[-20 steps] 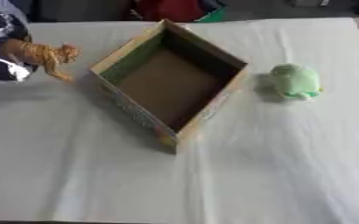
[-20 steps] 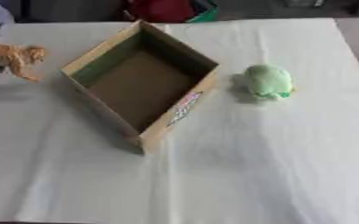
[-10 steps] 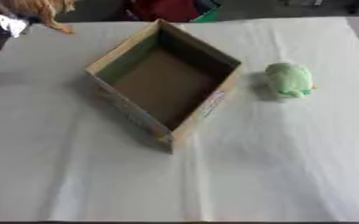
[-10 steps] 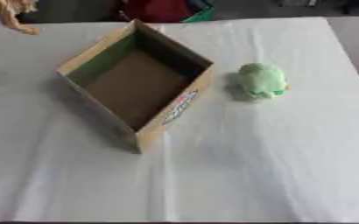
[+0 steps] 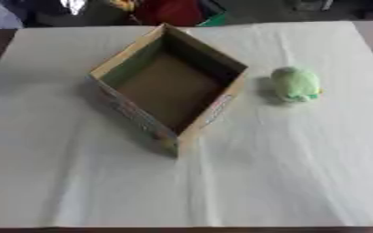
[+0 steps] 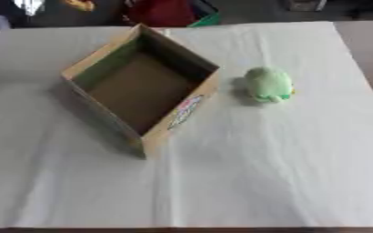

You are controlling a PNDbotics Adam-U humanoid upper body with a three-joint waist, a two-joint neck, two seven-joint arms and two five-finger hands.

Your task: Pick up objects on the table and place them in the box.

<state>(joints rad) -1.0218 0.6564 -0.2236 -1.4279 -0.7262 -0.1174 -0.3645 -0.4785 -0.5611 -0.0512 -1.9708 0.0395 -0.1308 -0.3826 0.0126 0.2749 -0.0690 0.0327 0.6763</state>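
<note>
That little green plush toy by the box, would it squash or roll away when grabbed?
The rounded green plush toy looks soft, so it would probably squash and feel light. It sits on the white tablecloth right of the open cardboard box; its fuzzy surface probably keeps it from rolling far.
</note>
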